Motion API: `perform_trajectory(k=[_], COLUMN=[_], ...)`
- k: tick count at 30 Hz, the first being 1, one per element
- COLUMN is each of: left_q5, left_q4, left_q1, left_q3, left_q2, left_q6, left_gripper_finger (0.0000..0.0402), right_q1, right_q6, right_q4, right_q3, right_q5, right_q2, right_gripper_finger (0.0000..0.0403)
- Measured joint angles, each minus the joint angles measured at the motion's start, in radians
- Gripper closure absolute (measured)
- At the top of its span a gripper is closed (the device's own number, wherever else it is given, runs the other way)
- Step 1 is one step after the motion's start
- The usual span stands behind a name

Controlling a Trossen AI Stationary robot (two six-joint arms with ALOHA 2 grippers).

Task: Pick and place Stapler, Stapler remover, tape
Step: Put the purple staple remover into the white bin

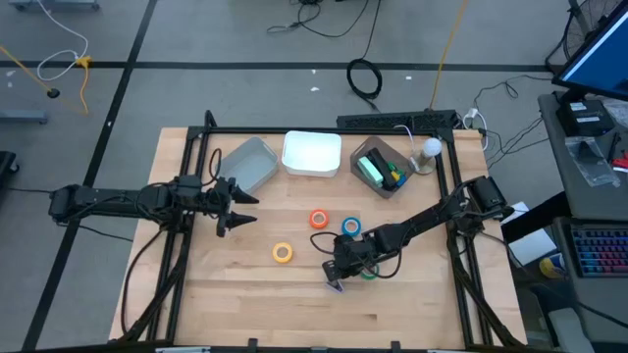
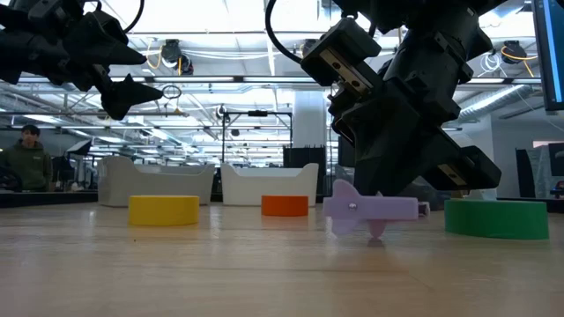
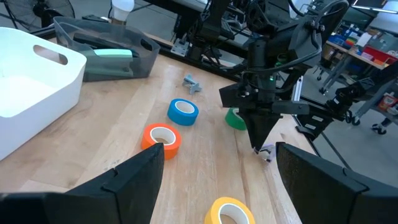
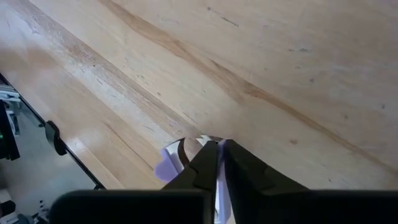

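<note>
Right gripper (image 4: 217, 163) down at the surface (image 1: 245, 284), closed on the lilac stapler remover (image 2: 370, 210); green tape (image 2: 496, 217) just beside it, blue tape (image 1: 351, 226) and orange tape (image 1: 319, 219) near. Left gripper (image 1: 240, 207) open, hovering well apart from these.

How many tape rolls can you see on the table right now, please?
4: orange roll and blue roll mid-table, yellow roll nearer the front, green roll beside the right arm, mostly hidden from above.
</note>
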Motion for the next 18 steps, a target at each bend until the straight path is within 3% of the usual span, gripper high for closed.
perform_trajectory(k=[18], left_q5=[0.000], left_q4=[0.000], left_q1=[0.000], left_q3=[0.000], left_q2=[0.000], left_q6=[0.000], left_gripper_finger=[0.0089], right_q1=[-0.024], right_q6=[-0.012], right_q4=[0.000], right_q3=[0.000], right_q5=[-0.004], right_q2=[-0.010], right_gripper_finger=[0.0402])
